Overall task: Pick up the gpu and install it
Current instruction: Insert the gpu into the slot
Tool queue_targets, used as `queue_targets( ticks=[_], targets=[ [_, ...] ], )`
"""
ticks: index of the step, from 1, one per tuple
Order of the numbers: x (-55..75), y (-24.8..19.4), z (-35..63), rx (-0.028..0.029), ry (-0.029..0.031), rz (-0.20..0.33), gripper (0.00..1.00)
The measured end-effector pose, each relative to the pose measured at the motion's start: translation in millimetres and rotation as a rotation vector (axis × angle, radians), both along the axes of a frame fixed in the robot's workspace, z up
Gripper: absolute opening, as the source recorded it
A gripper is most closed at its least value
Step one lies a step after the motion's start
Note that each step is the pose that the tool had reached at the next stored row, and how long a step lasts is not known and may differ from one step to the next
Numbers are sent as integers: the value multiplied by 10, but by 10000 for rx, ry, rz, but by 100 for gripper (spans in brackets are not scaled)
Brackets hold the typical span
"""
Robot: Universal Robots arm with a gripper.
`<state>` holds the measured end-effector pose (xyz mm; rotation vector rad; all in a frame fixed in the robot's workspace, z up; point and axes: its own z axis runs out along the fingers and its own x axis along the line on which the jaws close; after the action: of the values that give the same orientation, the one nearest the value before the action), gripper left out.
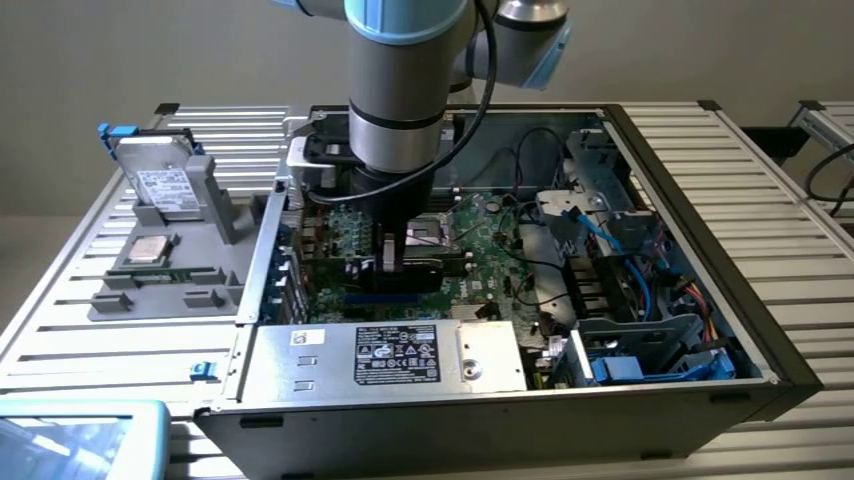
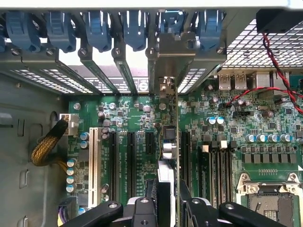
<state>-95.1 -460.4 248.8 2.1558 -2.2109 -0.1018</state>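
Holding the card above its slot in the open tower.
The gripper (image 2: 168,207) is clasping the slim green-and-black gpu card (image 2: 169,142) edge-on above the large green motherboard's (image 2: 227,118) black slots (image 2: 129,161); I'd be keeping it dead upright, bracket meeting the rear opening. The grey arm (image 1: 400,80) is pointing straight down into the metal case (image 1: 721,245).

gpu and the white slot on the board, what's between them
Empty black slots on the motherboard lie between the white slot and the upright gpu, seen in the wrist view.
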Motion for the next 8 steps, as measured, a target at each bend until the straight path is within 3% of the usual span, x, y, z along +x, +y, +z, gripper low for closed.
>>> queue_targets(
  ticks=[8],
  targets=[
    [0,3,-3,-41,-1,1,29]
  ],
)
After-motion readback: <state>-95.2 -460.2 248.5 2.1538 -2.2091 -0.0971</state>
